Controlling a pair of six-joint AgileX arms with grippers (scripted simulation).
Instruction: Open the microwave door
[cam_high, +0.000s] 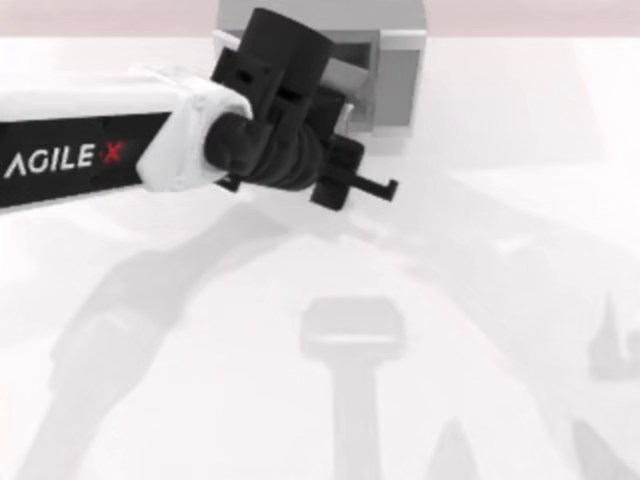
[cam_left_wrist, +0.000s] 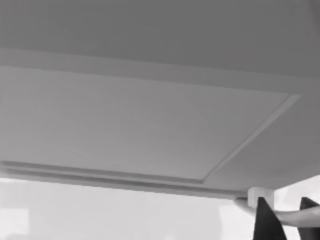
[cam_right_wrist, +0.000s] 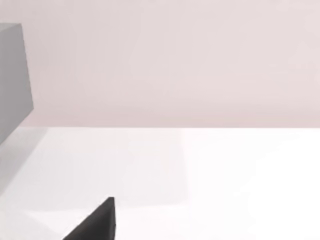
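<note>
Top view: a boxy grey microwave (cam_high: 400, 70) sits on the pale, matte tabletop (cam_high: 200, 380) at about 12 o'clock. Its door (cam_high: 352, 75), a flat panel with a light silver frame, stands swung partly out from the cabinet front, mostly hidden beneath the left arm. The narrow plain control panel (cam_high: 397, 88) faces 6 o'clock at the cabinet's right.

The left arm, a white shell ending in a black cylindrical wrist, enters from 9 o'clock and reaches to the door. Its left end effector (cam_high: 372, 186) lies just below the microwave front, toward 6 o'clock; one thin black L-shaped finger projects toward 3 o'clock.

Left wrist view: the door fills the frame as a smooth grey slab with a recessed rectangular window (cam_left_wrist: 130, 125). Two dark finger tips (cam_left_wrist: 265, 220) flank the slim rounded silver handle (cam_left_wrist: 280, 215), one on each side, with a white mounting block (cam_left_wrist: 260, 195) above; the fingers appear pinched on the handle.

Right wrist view: only a dark wedge of the right end effector (cam_right_wrist: 97, 222) shows above bare tabletop; whether it is spread or pressed together cannot be told. The arm is outside the top view.
</note>
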